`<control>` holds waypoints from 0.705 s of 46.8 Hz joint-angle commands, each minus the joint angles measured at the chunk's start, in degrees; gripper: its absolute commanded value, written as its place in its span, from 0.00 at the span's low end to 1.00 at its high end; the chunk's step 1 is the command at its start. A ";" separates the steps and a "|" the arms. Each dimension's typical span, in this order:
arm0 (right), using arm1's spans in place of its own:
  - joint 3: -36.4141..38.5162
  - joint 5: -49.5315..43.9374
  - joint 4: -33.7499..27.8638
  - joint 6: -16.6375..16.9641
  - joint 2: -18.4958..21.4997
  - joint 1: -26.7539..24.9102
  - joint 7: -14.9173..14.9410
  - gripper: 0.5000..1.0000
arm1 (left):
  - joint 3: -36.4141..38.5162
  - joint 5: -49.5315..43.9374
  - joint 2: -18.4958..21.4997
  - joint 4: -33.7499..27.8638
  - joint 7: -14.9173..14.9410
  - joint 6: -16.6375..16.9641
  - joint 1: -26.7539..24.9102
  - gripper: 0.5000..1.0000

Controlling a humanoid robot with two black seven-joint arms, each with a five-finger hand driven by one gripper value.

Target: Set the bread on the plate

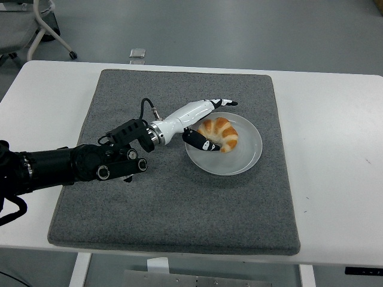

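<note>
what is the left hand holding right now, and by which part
Nothing. The left hand is open, fingers straightened past the croissant, which lies on the plate.

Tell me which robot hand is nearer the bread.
Left. The left robot hand is open right beside the bread on the plate; the right one is out of view.

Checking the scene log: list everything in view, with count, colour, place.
bread: 1, golden brown croissant, lying on the plate's left half
plate: 1, pale grey, on the mat right of centre
mat: 1, dark grey, covering the table's middle
table: 1, white
chair: 1, partly seen, floor top left
small box: 1, grey, floor beyond the table
left hand: 1, white and black, fingers open beside the bread
</note>
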 commanded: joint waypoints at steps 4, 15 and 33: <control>0.00 0.00 -0.03 0.00 0.00 -0.01 0.00 0.86 | -1.31 -1.40 -0.13 -0.03 0.08 0.00 -0.07 0.98; 0.00 0.00 -0.03 0.00 0.00 0.07 0.00 0.86 | -12.73 -12.29 0.66 0.41 0.43 -3.33 -0.59 0.98; 0.00 0.00 0.05 0.00 0.00 -0.01 0.00 0.86 | -25.83 -32.34 7.78 0.50 0.78 -22.05 -0.77 0.98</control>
